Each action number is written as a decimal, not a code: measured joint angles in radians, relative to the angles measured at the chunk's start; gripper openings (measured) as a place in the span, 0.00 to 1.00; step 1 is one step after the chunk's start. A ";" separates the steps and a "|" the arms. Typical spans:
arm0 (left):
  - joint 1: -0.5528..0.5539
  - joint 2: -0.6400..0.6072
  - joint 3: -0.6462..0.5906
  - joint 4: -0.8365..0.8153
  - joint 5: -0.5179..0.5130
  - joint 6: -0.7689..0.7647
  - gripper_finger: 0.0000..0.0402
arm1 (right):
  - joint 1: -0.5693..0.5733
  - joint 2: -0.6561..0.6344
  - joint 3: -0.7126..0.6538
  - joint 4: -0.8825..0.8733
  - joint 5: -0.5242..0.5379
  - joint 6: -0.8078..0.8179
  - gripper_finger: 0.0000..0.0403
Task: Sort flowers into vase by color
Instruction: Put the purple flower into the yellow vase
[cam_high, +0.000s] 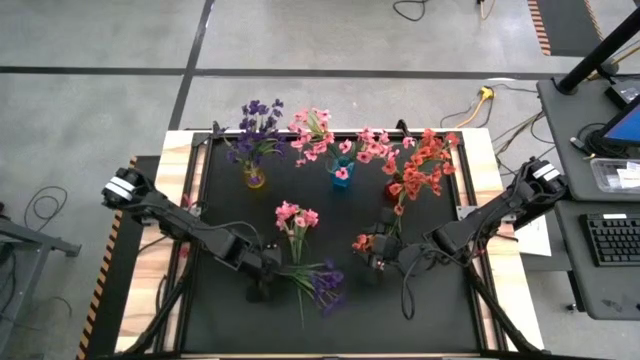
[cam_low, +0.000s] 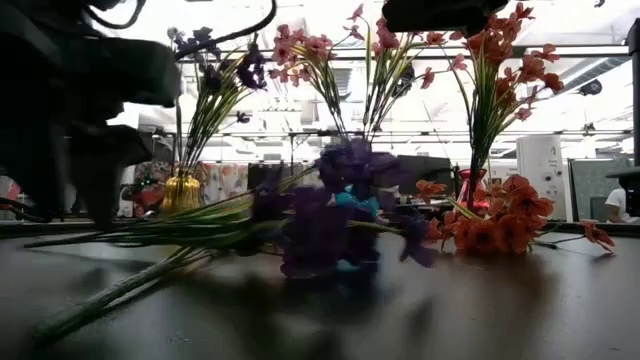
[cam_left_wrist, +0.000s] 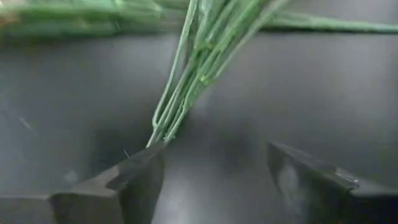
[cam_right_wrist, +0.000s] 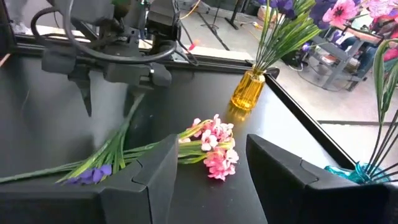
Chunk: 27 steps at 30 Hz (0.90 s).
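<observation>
Most of the sorting looks done already. Across the top middle of the high view, the yellow vase (cam_high: 256, 178) has purple flowers, the blue vase (cam_high: 342, 174) has pink ones, and the red vase (cam_high: 391, 189) has coral-red ones.

Still loose on the desk (cam_high: 420, 325): a pink sprig (cam_high: 296, 217) at center, a purple sprig (cam_high: 326, 282) lower center, and a coral sprig (cam_high: 362, 242) just right of center. So three left, I'd guess.

The left gripper (cam_high: 262, 290) sits at the lower center by the purple sprig's stem ends. Its fingers are spread wide with nothing between them, and the stems lie just ahead in the left wrist view. The right gripper (cam_high: 378, 258) sits by the coral sprig, with its fingers parted and holding nothing that I can see.
</observation>
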 joint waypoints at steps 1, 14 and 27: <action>-0.001 0.009 0.009 0.005 -0.027 0.024 0.70 | 0.000 0.000 0.000 0.000 0.000 0.000 0.45; -0.016 0.127 0.164 -0.175 -0.004 0.127 0.65 | -0.019 0.000 0.000 0.007 0.000 0.021 0.45; -0.020 0.120 0.113 -0.159 -0.179 0.360 0.63 | -0.034 0.000 0.000 0.008 0.000 0.109 0.45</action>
